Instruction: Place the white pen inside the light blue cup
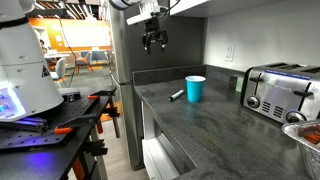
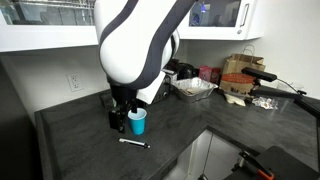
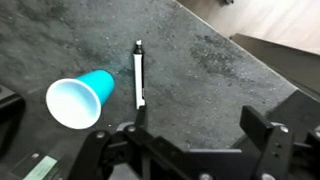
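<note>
The light blue cup stands upright on the dark grey counter; it also shows in an exterior view and in the wrist view. The white pen lies flat on the counter just beside the cup, seen too in an exterior view and in the wrist view. My gripper hangs high above the counter, well above the pen and cup. Its fingers are spread apart with nothing between them.
A chrome toaster stands on the counter near the wall. A foil tray sits beside the toaster. A brown paper bag sits farther along. The counter's edge drops off beside the pen.
</note>
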{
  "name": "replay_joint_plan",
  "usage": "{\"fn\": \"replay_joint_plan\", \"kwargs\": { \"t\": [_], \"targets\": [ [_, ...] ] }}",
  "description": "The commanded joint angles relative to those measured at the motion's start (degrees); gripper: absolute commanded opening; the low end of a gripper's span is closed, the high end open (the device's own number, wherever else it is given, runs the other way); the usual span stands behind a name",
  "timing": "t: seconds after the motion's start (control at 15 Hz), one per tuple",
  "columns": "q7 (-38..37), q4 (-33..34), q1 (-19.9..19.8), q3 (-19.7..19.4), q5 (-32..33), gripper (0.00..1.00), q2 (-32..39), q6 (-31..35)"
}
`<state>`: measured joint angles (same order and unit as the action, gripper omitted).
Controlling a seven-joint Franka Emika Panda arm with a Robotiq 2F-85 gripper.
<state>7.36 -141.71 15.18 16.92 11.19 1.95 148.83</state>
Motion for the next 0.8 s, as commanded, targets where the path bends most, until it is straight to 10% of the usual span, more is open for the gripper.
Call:
{"fn": "replay_joint_plan", "kwargs": {
  "t": [0.0,0.73],
  "targets": [
    [4.75,7.29,0.41,-0.84,4.81,1.00,11.10,0.48],
    [3.05,29.52,5.22,-6.43,12.17,1.00,36.31,-1.01]
  ]
}}
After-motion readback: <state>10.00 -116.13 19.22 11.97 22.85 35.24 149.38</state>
